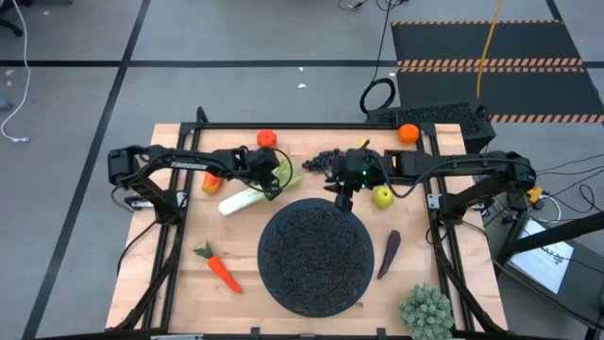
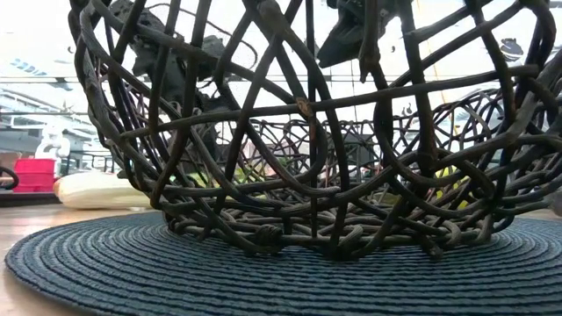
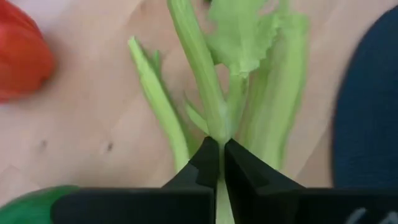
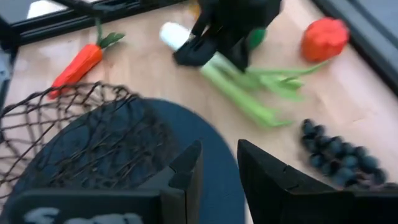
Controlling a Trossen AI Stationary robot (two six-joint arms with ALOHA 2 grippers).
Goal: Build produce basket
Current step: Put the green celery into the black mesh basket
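The basket [image 1: 312, 256] is a dark woven bowl on a round dark mat [image 4: 205, 143], in the middle of the table toward its near edge. The leek [image 1: 247, 196] lies left of its far rim, white end [image 2: 97, 190] on the wood. My left gripper [image 1: 274, 179] is shut on the leek. My right gripper [image 1: 342, 200] hangs open over the mat's far edge [image 4: 219, 168], touching nothing. Around lie grapes [image 1: 321, 162], a yellow-green fruit [image 1: 382, 196], an eggplant [image 1: 388, 255], a carrot [image 1: 219, 266], a tomato [image 1: 267, 139], an orange [image 1: 408, 133] and a red pepper [image 1: 209, 182]. My left gripper pinches the leek's green stalk [image 3: 221, 144] between its two fingers [image 3: 205, 167], about where the stalk opens into leaves. It comes from above, slanting from the table's left. The leaves [image 3: 249, 68] fan out beyond the fingertips, and the white end lies on the table.
A bushy pale-green spiky clump [image 1: 427, 310] sits at the table's near right corner. A green fruit [image 3: 31, 205] lies beside my left gripper. Bare wood shows between the carrot and the leek and right of the eggplant.
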